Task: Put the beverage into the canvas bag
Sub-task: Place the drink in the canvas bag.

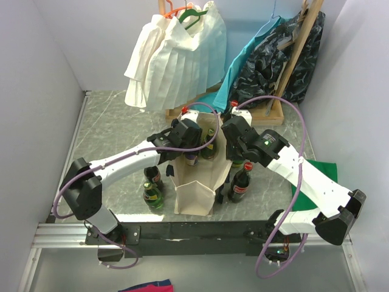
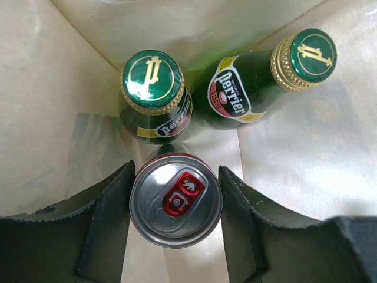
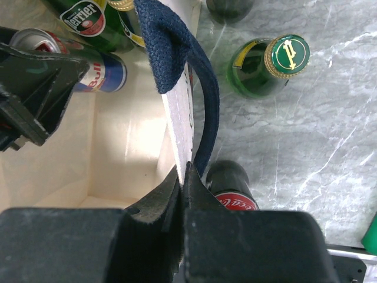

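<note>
The beverage, a silver-topped can (image 2: pixel 175 200) with a red tab, hangs inside the cream canvas bag (image 1: pixel 197 185). My left gripper (image 2: pixel 177 172) is shut on it, one black finger pressed to each side. In the right wrist view the can's (image 3: pixel 97 69) blue and silver side shows low in the bag, beside the left fingers (image 3: pixel 35 82). Beside the can, two green Perrier bottles (image 2: pixel 154 82) (image 2: pixel 259 88) stand in the bag. My right gripper (image 3: pixel 187 172) is shut on the bag's right wall at the rim, next to the navy strap (image 3: pixel 188 71). From above, both grippers (image 1: pixel 185 137) (image 1: pixel 234 131) sit over the bag's mouth.
Two bottles (image 1: pixel 153 176) (image 1: pixel 152 196) stand on the marble table left of the bag. A Coca-Cola bottle (image 1: pixel 241 182) and a Perrier bottle (image 3: pixel 268 65) stand to its right. A white pleated garment (image 1: pixel 176 55) and dark clothes (image 1: pixel 273 55) hang on a rack behind. A green cloth (image 1: pixel 322 167) lies at the right.
</note>
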You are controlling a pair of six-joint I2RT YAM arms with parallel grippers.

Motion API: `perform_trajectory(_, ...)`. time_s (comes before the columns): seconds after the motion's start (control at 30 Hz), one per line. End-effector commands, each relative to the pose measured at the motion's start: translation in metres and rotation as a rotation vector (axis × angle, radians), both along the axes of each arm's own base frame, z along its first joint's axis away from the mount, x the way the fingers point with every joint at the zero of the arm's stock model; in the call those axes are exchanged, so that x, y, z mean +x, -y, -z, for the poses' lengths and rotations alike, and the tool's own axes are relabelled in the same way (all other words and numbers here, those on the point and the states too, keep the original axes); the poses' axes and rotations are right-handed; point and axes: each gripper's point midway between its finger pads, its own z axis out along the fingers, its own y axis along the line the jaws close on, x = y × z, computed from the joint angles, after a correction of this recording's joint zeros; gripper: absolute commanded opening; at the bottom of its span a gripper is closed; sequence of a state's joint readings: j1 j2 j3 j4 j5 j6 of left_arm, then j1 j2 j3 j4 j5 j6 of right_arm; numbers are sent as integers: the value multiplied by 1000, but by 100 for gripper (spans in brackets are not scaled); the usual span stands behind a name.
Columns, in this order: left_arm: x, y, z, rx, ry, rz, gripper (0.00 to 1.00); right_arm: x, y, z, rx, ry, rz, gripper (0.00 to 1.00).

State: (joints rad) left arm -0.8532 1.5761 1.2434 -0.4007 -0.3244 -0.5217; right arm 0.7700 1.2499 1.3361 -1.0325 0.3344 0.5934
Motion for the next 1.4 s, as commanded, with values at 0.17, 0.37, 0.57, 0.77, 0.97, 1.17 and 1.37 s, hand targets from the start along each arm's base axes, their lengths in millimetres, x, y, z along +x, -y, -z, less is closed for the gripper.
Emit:
perform_trajectory(0.17, 16, 14, -9, -89, 55, -17, 1, 7, -1, -10, -4, 46, 3, 0)
perform_trajectory(0.37, 20, 14, 3, -68, 41, -21, 1, 9, -1, -11, -10, 44, 0, 0)
perform_trajectory(0.57, 20, 9, 17, -42, 13, -50, 1, 11, -2, -12, -11, 47, 3, 0)
perform_trajectory(0.77, 15, 4, 34, -27, -18, -61, 1, 11, -4, -12, 0, 46, -1, 0)
perform_trajectory(0.97, 15, 4, 33, -32, -11, -58, 27, 11, -6, -10, 2, 39, -7, 1)
perform_trajectory(1.17, 17, 0, 19, -15, -3, -71, 54, 10, -8, -8, 10, 38, -12, 1)
perform_trajectory(1.37, 18, -2, -3, -49, 35, -83, 68, 10, -10, -4, 23, 39, -16, 1)
